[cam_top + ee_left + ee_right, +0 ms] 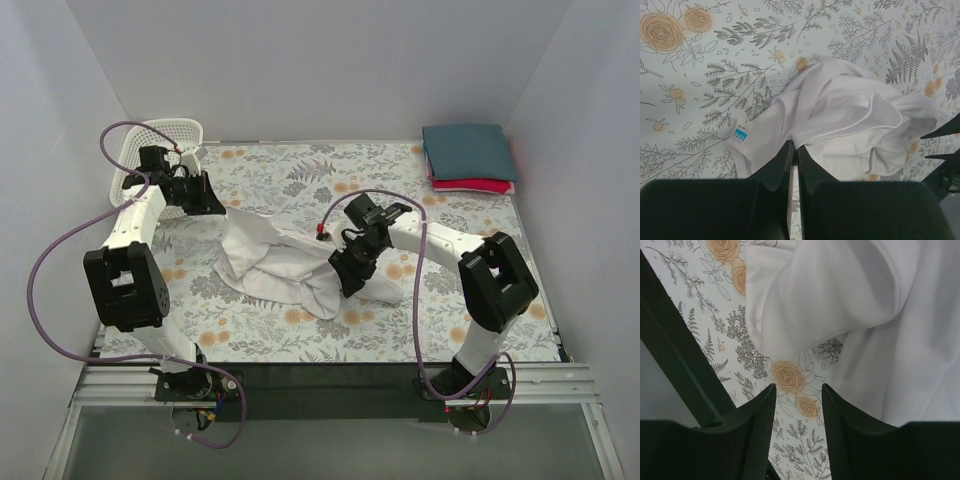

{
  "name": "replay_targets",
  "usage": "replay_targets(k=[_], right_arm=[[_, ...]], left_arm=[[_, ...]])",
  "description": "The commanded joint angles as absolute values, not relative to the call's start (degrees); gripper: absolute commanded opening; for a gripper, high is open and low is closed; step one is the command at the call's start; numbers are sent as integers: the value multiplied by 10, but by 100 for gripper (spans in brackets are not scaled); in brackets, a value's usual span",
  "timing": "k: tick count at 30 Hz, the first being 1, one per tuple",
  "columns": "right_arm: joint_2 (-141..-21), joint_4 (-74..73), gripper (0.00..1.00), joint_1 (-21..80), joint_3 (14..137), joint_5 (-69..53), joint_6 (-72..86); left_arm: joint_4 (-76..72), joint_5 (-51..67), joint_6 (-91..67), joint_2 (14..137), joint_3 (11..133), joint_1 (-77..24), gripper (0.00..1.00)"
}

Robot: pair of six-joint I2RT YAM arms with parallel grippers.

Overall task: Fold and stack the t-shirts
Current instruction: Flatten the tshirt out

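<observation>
The white t-shirt [275,262] lies crumpled in the middle of the table. One corner is drawn out toward my left gripper [217,207]. In the left wrist view the left gripper [794,146] is shut, pinching the shirt's [840,117] hem beside a blue-and-white label [742,134]. My right gripper [350,278] is low over the shirt's right side. In the right wrist view it [798,390] is open and empty above bare table cloth, with the shirt [880,315] just past its tips. The folded teal shirt [467,150] lies on the folded red shirt [485,185] at the back right.
A white mesh basket [170,138] stands tilted at the back left, behind the left arm. The floral table cloth [330,170] covers the table. White walls close the sides and back. The table's dark front rail [675,355] shows in the right wrist view.
</observation>
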State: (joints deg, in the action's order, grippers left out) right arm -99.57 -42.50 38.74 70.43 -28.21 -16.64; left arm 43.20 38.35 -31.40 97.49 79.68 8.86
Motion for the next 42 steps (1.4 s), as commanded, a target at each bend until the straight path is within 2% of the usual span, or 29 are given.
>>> replay_targets(k=[1,6,11,15,21,27,37,39,42], right_arm=[[-997,-408,47,391,710,-244,-154],[-924,-415,44,336,733,-245,-170],[-880,-444,52,256,715,-237,-230],[-879,-482,51,183,661,-246,-293],[-888,-512,56,168,614,-251,-352],[-904,-517,55,163,596,-275,-365],[-947,-512,47,163,601,-300,-366],[-954,-512,44,163,600,-299,-369],[-953,-513,29,164,603,-304,-368]], left_arm=[[438,388,-293,938,802,88,0],[447,389,-265,922,782,90,0],[458,383,-247,925,789,93,0],[467,381,-236,935,805,94,0],[482,384,-228,946,817,94,0],[483,379,-222,943,814,95,0],[479,382,-224,947,812,94,0],[479,382,-224,947,812,94,0],[479,382,-223,947,810,94,0]])
